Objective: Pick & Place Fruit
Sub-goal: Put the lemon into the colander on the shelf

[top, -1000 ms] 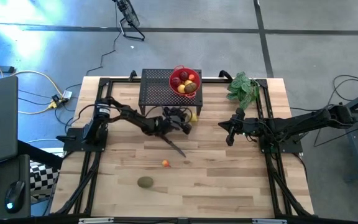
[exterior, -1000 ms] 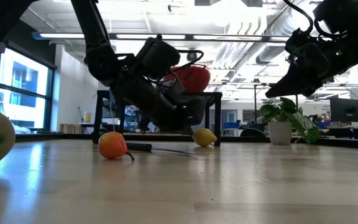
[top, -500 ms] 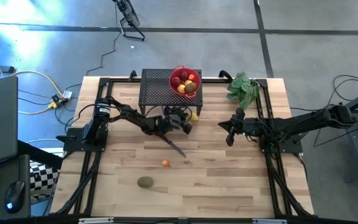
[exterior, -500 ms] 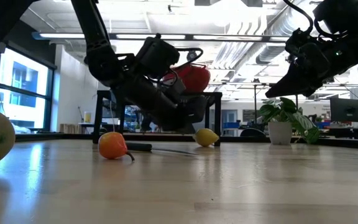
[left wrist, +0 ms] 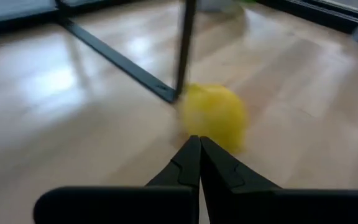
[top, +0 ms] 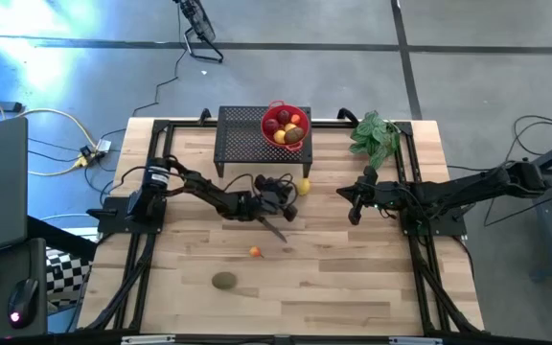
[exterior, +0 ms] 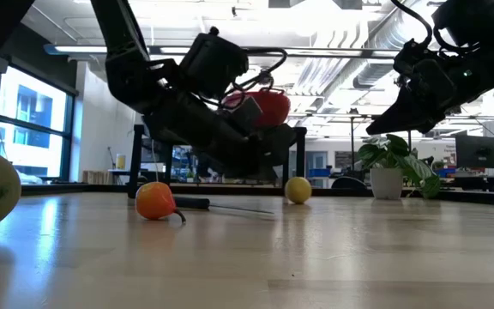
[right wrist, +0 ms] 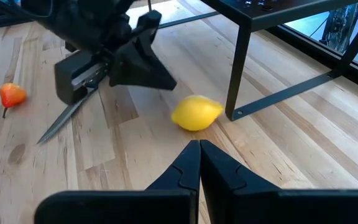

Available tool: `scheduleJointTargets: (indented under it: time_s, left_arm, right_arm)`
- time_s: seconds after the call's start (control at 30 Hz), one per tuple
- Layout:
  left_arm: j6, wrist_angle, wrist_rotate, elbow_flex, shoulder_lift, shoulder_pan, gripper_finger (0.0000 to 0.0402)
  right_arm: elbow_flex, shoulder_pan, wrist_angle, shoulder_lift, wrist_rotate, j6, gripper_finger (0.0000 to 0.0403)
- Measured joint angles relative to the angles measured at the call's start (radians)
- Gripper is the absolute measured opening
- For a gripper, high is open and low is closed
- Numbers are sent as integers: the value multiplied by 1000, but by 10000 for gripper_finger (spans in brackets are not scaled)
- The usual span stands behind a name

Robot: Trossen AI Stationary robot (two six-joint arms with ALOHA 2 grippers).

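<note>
Our left gripper (top: 283, 199), fingers pressed together and empty, points at the lemon (top: 304, 187); probably light, firm, prone to rolling, so we'd pinch its middle

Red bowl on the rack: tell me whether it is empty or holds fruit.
It holds fruit. The high view shows the red bowl on the black rack with dark red and yellow pieces inside.

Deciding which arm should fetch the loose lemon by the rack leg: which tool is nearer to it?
Left. The left tool, shut, sits just beside the lemon, close but not touching. The right tool, also shut, waits farther off on the lemon's other side.
</note>
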Motion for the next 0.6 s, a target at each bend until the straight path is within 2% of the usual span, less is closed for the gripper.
scheduleJointTargets:
  time_s: [0.1,0.3,0.6]
  left_arm:
    - [-8,-6,-53,0,0,6,0]
    - [-40,-7,0,0,0,26,0]
    - [-38,7,-6,0,0,24,0]
  right_arm:
    - [0,0,0,0,0,0,3]
    - [0,0,0,0,0,0,3]
    - [0,0,2,0,0,0,3]
